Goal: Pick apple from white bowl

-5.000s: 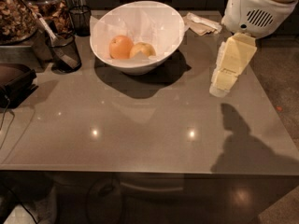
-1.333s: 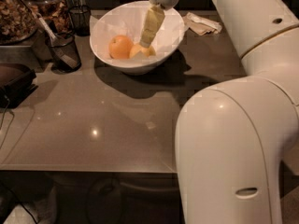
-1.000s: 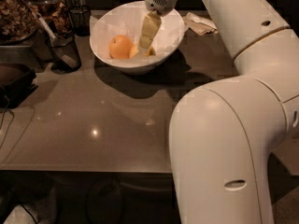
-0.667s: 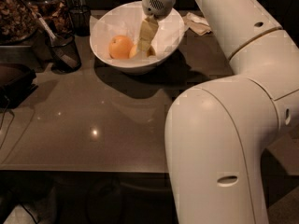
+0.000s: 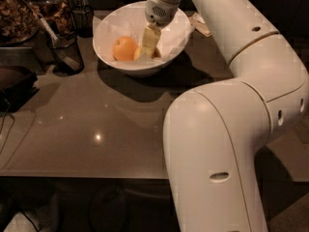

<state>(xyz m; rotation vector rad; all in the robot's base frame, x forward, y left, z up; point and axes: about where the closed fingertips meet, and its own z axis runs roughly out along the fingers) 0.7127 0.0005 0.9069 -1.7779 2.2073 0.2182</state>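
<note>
The white bowl (image 5: 170, 36) stands at the back of the grey table. Inside it, on the left, lies a deeper orange round fruit (image 5: 123, 48). Right beside that fruit only a pale yellow sliver of the apple (image 5: 137, 55) shows; the rest is hidden behind my gripper. My gripper (image 5: 148, 45) reaches down into the bowl from above and sits right at the apple, just right of the orange fruit. Whether it touches the apple is not visible.
A black mesh cup (image 5: 65, 51) stands left of the bowl, and a second one (image 5: 83, 18) sits behind it. A container of brown bits (image 5: 19, 14) is at the far left. Crumpled paper (image 5: 201, 26) lies right of the bowl. My arm's bulk (image 5: 227, 144) covers the table's right side.
My gripper came from the right of the table into the bowl, then edged left and lower onto the apple. The arm now fills the right of the view.
</note>
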